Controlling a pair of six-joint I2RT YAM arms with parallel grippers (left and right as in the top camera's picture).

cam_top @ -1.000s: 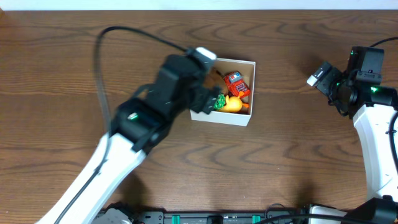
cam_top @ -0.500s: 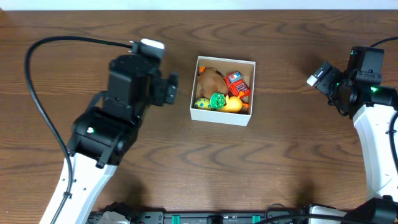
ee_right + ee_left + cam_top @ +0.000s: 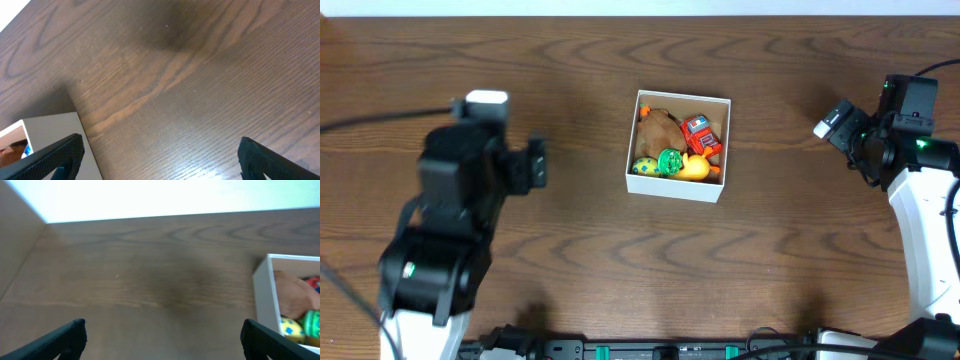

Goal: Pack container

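Overhead, your small square white cardboard container [image 3: 676, 188] sits mid-way across the dark wooden table [image 3: 770, 280]. It holds a brown rounded toy [image 3: 660, 130], a red toy car [image 3: 697, 133], a green ball [image 3: 670, 161], a yellow-and-blue ball [image 3: 645, 166] and a yellow duck-like toy [image 3: 696, 169]. No loose toy shows on the wood, so packing looks finished, and your next move is probably just parking both arms.

From the left wrist, the left gripper [image 3: 163, 330] is spread wide and empty, with the container off to its right side.

From the right wrist, the right gripper [image 3: 160, 145] is likewise spread and empty, the container's corner low in the view. Nothing blocks either arm.
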